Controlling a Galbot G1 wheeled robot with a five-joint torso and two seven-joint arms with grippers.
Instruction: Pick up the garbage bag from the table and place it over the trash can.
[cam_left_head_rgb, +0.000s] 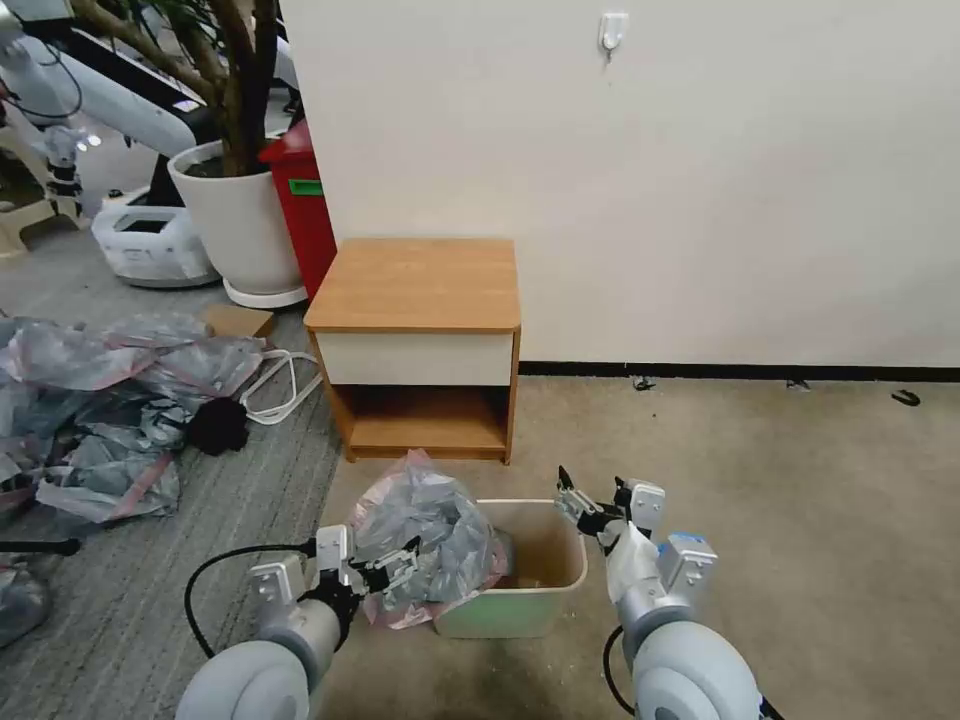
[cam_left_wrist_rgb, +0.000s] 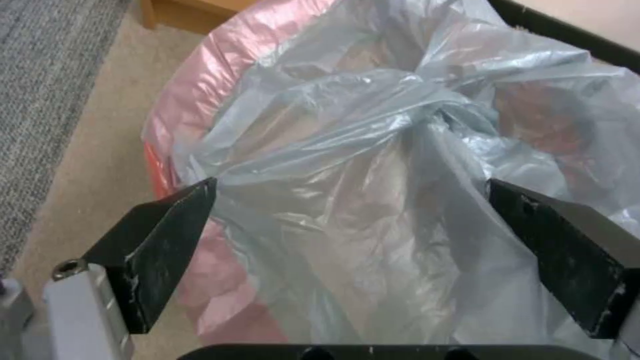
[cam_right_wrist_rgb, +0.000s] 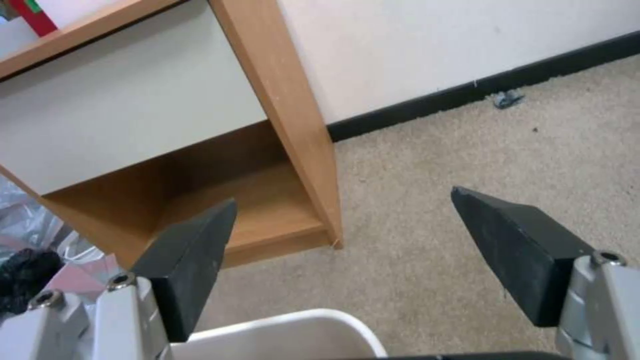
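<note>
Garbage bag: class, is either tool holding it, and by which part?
Neither: the left tool is open around the garbage bag; the right tool is open, empty.

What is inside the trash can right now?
The garbage bag bulges over the left side of the trash can, by the open left gripper. The right part shows bare bin; the bag hides the rest.

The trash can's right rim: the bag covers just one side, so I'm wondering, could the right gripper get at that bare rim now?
Probably yes. The right gripper is open just above the trash can; the garbage bag sits on the other side.
</note>
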